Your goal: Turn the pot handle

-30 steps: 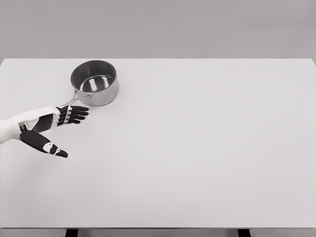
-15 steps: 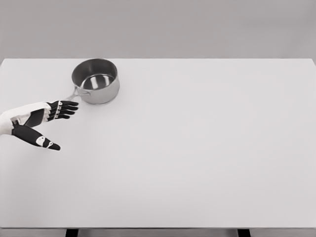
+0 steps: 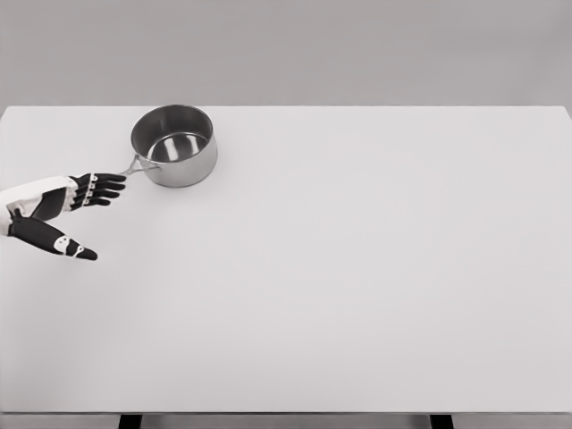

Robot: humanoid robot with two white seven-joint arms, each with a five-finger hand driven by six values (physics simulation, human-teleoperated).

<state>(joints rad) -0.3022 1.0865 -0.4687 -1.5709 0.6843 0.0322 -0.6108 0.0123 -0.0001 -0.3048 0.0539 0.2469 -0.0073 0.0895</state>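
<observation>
My left hand sits at the far left of the bench, fingers stretched out flat and pointing right, thumb splayed toward the near side, holding nothing. The pot stands upright just right of and a little farther than my fingertips, in the far-left part of the bench. Its handle is the thing that matters: a thin steel bar running from the pot's near-left wall down and to the left, so its long axis points almost straight at my hand. The free end of the handle lies right at my fingertips; I cannot tell whether they touch it or sit just beside it. My right hand is nowhere in view, so the left is the only one placed to work here.

The pot is empty; I see only its shiny inner wall and bare bottom.

As I judge it, any sideways sweep against that handle tip would swing the pot about its base, since the bar gives good leverage.
</observation>
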